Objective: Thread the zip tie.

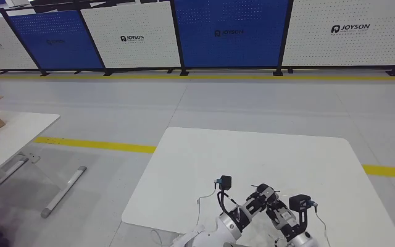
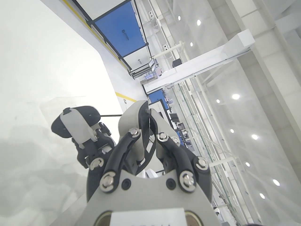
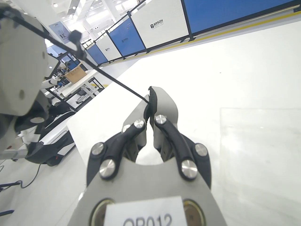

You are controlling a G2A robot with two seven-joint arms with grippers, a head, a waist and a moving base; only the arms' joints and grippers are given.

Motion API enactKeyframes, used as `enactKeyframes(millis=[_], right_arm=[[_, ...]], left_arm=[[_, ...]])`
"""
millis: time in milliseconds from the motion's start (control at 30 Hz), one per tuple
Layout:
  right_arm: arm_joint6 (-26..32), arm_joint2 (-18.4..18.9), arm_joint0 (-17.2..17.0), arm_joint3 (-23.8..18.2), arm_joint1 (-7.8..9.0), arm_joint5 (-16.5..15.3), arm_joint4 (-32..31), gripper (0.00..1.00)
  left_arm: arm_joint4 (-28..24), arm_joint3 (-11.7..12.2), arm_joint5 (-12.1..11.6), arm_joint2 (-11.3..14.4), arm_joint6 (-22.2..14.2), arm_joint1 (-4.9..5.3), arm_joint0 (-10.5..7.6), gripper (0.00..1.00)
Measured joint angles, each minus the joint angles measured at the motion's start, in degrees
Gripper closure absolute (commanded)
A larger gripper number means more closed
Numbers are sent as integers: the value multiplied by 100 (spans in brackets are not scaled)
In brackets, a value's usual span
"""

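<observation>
A black zip tie (image 3: 112, 76) is stretched in the air between my two grippers, above the white table (image 1: 247, 154) near its front edge. My right gripper (image 3: 148, 99) is shut on one end of the strap. The strap runs from there past its square head (image 3: 75, 35) to my left gripper (image 3: 7, 12), with a thin loop hanging beside the head. In the left wrist view my left gripper (image 2: 148, 112) is shut, and a short piece of the zip tie (image 2: 111, 115) spans the gap to the right gripper (image 2: 77, 118) close beside it.
A clear plastic sheet (image 3: 258, 142) lies flat on the table by the right arm. Another white table (image 1: 18, 133) stands to the left across the floor. Blue and white pegboard panels (image 1: 231, 31) line the far side of the room.
</observation>
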Motion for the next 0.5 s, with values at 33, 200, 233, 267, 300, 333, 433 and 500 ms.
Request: enactKeyframes(millis=[33,200,233,267,300,333,433,500], right_arm=[[-3,-4,2,2,-1,-5,2,100],[-27,5,-10,-20,1,-42,35,100],[-27,8,-13,-24,1,-40,29,100],[-26,9,-15,-26,2,-38,26,100],[-24,12,-16,-26,2,-36,24,100],[-24,14,-17,-25,3,-36,24,100],[-35,19,-19,-22,4,-36,18,100],[-44,19,-21,-17,4,-35,-1,100]], left_arm=[[9,-3,0,-1,3,1,4,100],[-38,60,27,-10,10,-3,-26,100],[-45,67,24,-10,9,-4,-28,100],[-49,70,19,-9,9,-4,-28,100],[-51,69,9,-11,13,-4,-24,100],[-51,67,1,-13,18,-2,-19,100],[-49,53,-18,-24,32,2,-2,100],[-49,33,-33,-27,38,5,11,100]])
